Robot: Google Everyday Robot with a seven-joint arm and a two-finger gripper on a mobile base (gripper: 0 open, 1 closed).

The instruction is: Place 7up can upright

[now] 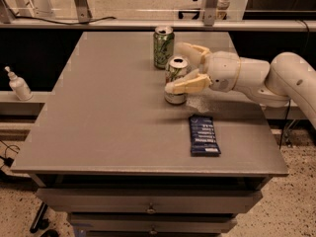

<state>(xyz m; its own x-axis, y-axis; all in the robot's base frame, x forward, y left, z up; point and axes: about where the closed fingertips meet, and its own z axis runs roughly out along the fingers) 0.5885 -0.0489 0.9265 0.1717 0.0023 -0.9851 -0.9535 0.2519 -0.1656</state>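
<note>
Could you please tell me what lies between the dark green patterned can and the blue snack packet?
In the camera view, the silver-white aluminium can stands upright there, with the cream pincer open around it.

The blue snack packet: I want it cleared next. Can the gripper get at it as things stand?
Probably yes, once it backs off: the gripper sits open around the upright 7up can, and the blue snack packet lies flat nearby on the table, nothing between them.

You could read no lettering anywhere: markings on the 7up can, the green can and the dark blue packet were illegible. The gripper sat at the 7up can, mid-table.
</note>
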